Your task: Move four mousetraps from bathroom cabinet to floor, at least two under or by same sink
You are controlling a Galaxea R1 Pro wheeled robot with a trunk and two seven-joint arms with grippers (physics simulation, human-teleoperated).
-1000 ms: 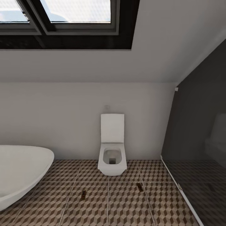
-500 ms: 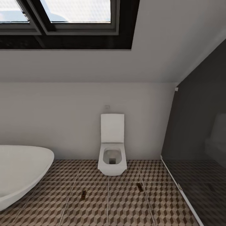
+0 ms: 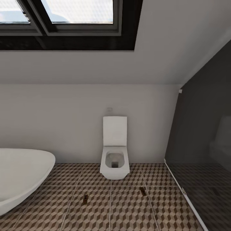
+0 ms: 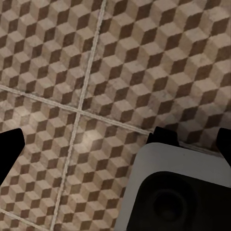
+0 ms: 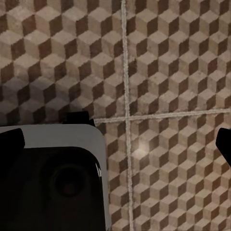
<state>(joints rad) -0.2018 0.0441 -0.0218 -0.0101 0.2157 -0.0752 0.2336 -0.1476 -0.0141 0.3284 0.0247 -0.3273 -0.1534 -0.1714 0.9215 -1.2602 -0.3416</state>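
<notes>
From the head camera, going left to right: the rounded end of a white bathtub sits at the near left, a wall-hung white toilet with its lid raised stands against the back wall in the middle, and a dark glass shower screen closes off the right. A dark-framed skylight runs across the sloped ceiling above.

Two mousetraps lie flat on the cube-patterned bathroom floor in front of the toilet: the left mousetrap one tile over toward the tub, the right mousetrap nearer the shower screen, well apart from each other.

The left gripper hangs over bare tile, its dark fingers spread wide with nothing between them; part of the robot's pale base lies under them. The right gripper has its fingers likewise wide and empty, a grout crossing between them.
</notes>
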